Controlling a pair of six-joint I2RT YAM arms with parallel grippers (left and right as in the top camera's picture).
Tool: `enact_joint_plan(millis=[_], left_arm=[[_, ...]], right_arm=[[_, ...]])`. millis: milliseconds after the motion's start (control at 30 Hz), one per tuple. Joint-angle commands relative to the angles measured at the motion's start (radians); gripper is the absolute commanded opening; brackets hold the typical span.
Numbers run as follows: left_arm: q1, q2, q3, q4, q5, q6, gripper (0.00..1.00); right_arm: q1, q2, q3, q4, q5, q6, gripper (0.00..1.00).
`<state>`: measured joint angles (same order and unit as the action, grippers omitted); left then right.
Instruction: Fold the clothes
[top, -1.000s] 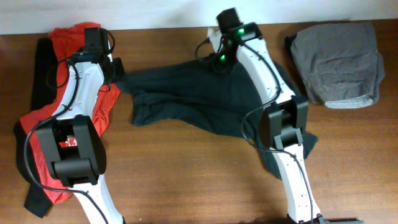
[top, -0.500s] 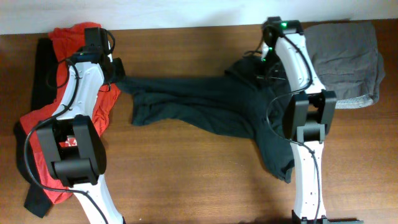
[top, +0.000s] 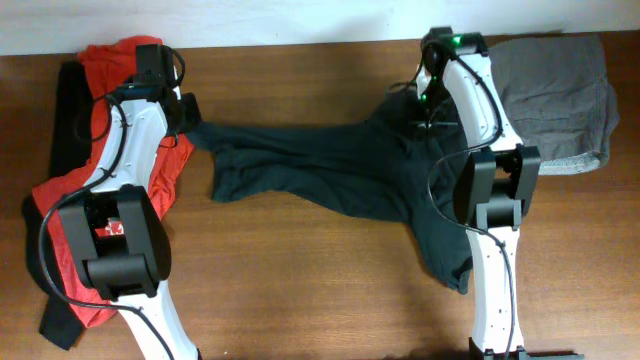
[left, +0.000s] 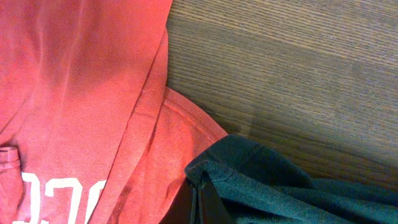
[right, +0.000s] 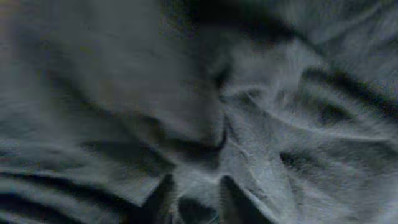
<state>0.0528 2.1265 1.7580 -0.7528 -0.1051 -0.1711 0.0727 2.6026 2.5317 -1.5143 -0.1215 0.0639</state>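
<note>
The dark-green T-shirt (top: 340, 165) is lying stretched across the middle of the bench (top: 300, 290), pulled into a long wrinkled band from left to right, and one part of it is hanging down toward the near edge beside the right arm. The left claw (top: 192, 122) is holding the left end of this shirt. In the left wrist view its fingers (left: 200, 202) are pressed together on the hem of the dark cloth, right at the border of the red T-shirt (left: 81, 93). The red T-shirt is lying crumpled at the far left of the bench, partly under the left arm, and some white print (left: 62, 193) is showing on it. A black cloth (top: 68, 110) is sticking out from under the red one at the left edge. The right claw (top: 426, 102) is resting on the far right end of the dark shirt, where the cloth is bunching up. In the blurred right wrist view its two fingers (right: 163, 198) are standing a little apart over the folds, and I cannot tell if any cloth is caught between them. The grey garment (top: 560, 90) is lying at the far right corner, just beside the right arm.
</note>
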Motion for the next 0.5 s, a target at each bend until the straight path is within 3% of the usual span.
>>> enact_joint_plan(millis=[0, 167, 467], left_arm=[[0.007, 0.005, 0.010, 0.000, -0.008, 0.020, 0.01], [0.007, 0.005, 0.010, 0.000, -0.007, 0.020, 0.01], [0.007, 0.005, 0.010, -0.005, -0.007, 0.020, 0.01]], right_arm=[[0.047, -0.068, 0.089, 0.001, -0.002, -0.116, 0.36], [0.119, -0.061, 0.092, 0.074, 0.010, -0.227, 0.42], [0.209, -0.010, 0.054, 0.237, 0.195, -0.228, 0.46]])
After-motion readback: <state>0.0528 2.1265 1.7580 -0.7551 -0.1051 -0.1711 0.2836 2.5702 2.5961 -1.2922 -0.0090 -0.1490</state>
